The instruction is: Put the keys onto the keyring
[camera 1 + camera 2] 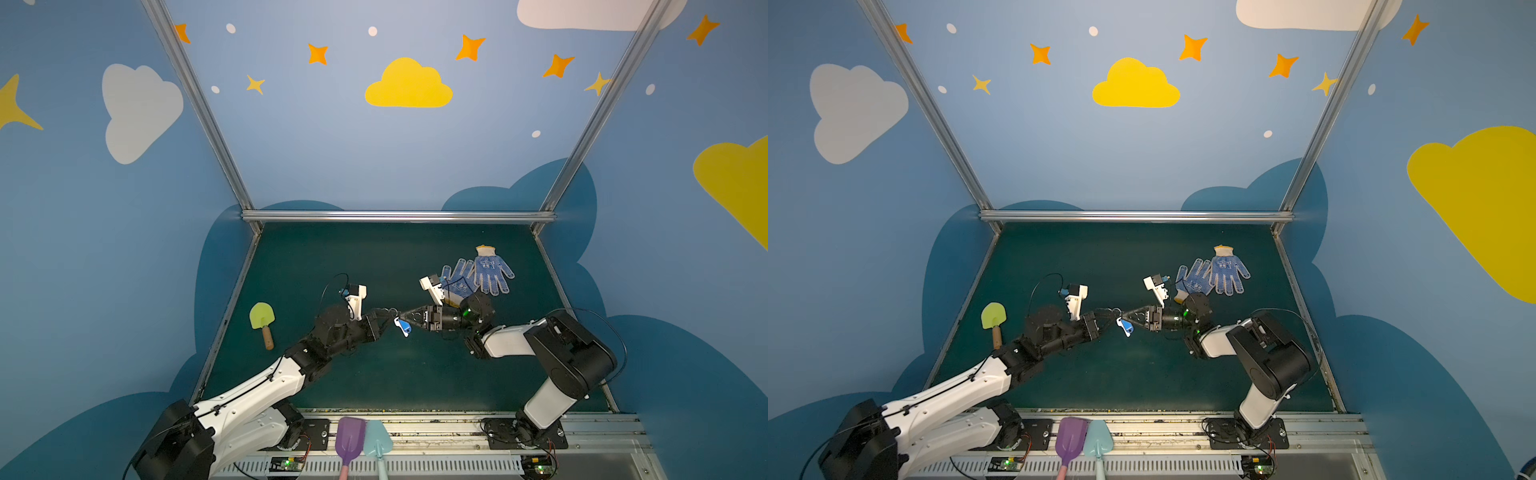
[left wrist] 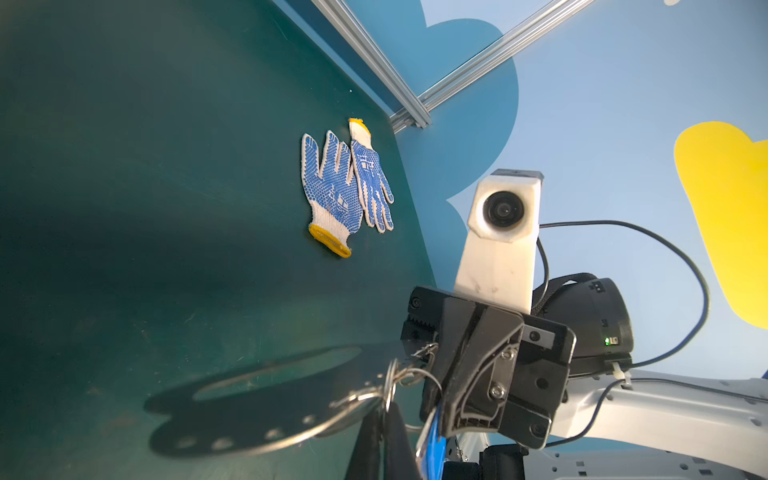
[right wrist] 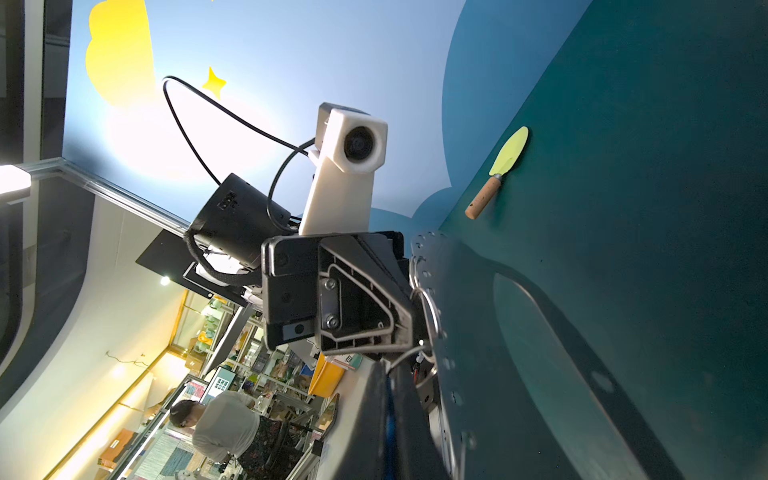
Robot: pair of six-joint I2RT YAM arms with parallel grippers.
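Observation:
Both grippers meet above the middle of the green mat. My left gripper is shut on the keyring at its ringed, hole-dotted edge. It holds the grey slotted plate up off the mat. In both top views the plate stands edge-on and barely shows. My right gripper is shut on the keys. Their blue piece sits between its fingers, right against the plate's metal rings. Whether the keys hang on a ring I cannot tell.
A pair of blue-dotted gloves lies at the back right of the mat. A green trowel with a wooden handle lies at the left edge. A purple shovel and a light blue one rest on the front rail.

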